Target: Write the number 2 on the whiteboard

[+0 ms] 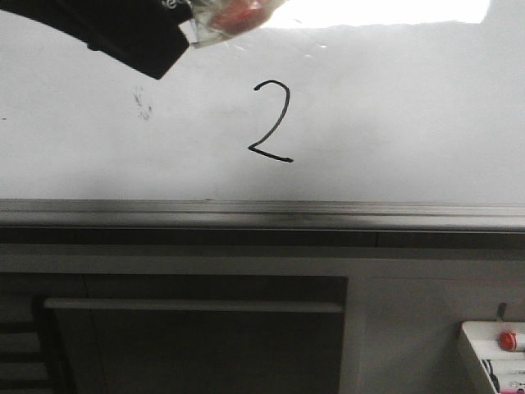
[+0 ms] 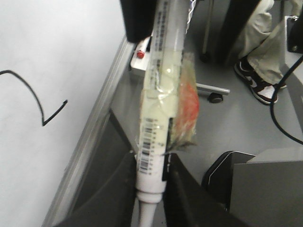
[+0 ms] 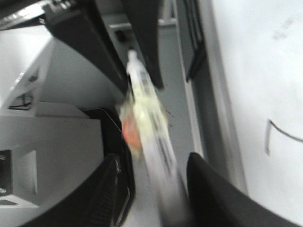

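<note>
The number 2 [image 1: 273,121] stands in thin black line near the middle of the whiteboard [image 1: 394,107]; parts of it also show in the wrist views [image 2: 35,97] [image 3: 279,135]. My left gripper [image 2: 152,158] is shut on the narrow end of a white marker [image 2: 163,71] wrapped in clear tape with a red patch. The marker is off the board, up at the top left in the front view [image 1: 234,15]. Around its blurred other end [image 3: 149,123] my right gripper [image 3: 154,161] is open, with a gap beside one finger.
A grey metal rail [image 1: 262,212] runs along the board's lower edge, with a dark cabinet [image 1: 197,345] beneath. A white tray [image 1: 492,361] with a red-capped item sits at the lower right. A smudge [image 1: 143,105] marks the board. A person's legs [image 2: 258,56] stand nearby.
</note>
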